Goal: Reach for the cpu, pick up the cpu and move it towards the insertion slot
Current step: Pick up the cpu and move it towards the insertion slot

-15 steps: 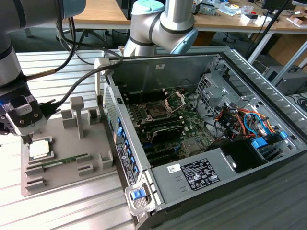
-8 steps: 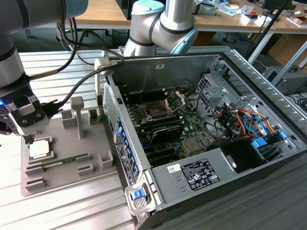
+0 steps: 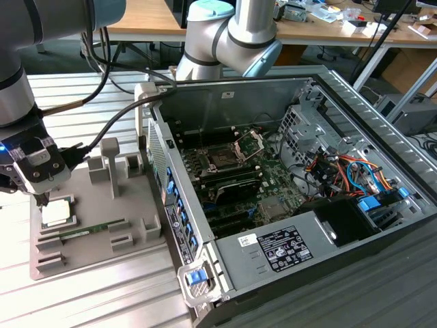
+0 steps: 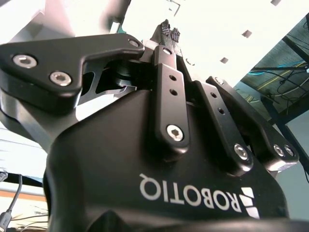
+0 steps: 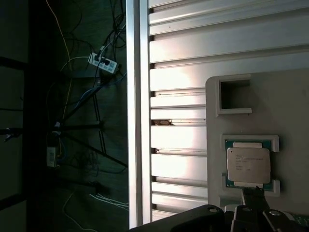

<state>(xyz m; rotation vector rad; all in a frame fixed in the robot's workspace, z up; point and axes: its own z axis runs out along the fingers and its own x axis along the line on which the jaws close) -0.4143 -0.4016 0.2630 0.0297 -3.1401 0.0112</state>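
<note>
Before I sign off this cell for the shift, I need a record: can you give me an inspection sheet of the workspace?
Surface: ribbed silver metal table top, carrying a grey plastic tray and an open grey metal computer case.
Job's things: flat square silvery cpu lies in a tray recess; square dark insertion slot sits inside the case, its silvery metal bracket apparently hinged open.
Clutter: long thin green memory stick in the tray.
Gripper: black gripper shut, holding nothing, just above the cpu.
Cables: black cables trail from the grey arm; red, blue and orange wires inside the case.
Surroundings: wooden tables behind, with small items on them.
</note>
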